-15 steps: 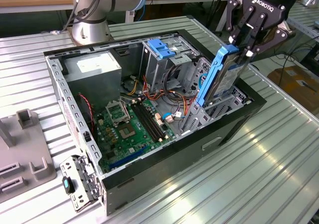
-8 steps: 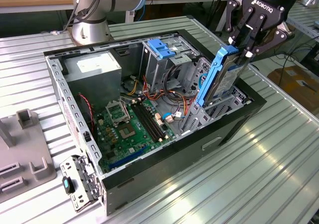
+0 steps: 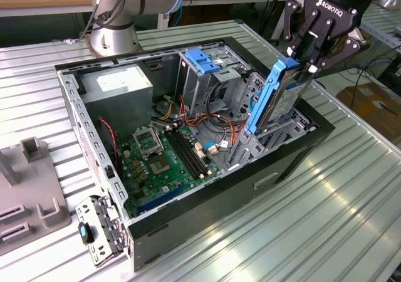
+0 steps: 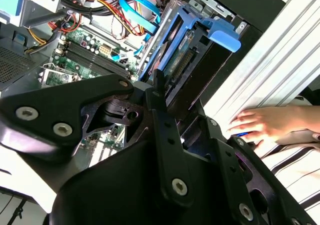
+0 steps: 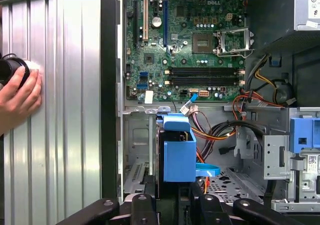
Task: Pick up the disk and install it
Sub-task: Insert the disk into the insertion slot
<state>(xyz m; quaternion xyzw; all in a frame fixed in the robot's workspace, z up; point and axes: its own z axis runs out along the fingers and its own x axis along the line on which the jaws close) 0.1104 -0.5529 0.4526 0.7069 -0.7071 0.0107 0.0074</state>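
The gripper (image 3: 306,57) is clenched on the upper end of the disk (image 3: 276,103), a grey metal drive in blue rails. The disk hangs just below it, tilted, with its lower end inside the open computer case (image 3: 207,210) on the worktop (image 3: 326,232), at the mouth of a grey drive bay (image 3: 279,135). Beyond the disk, farther from the gripper, lie bundled cables (image 3: 216,103) and then the green motherboard (image 3: 160,156). A person's hand (image 5: 17,97) rests on the worktop just outside the case wall, off to one side of the gripper. Judging from the tilt, a blue rail could catch on the bay's edge and jam or twist the disk in the grasp. The nearby cables could be pinched beneath it, and the hand is near enough to be at risk if the arm swings outward. In the exterior view the disk's lower end is hidden behind the bay metal, so how deep it sits cannot be told. In both wrist views the gripper's own black body covers the place where it meets the disk.
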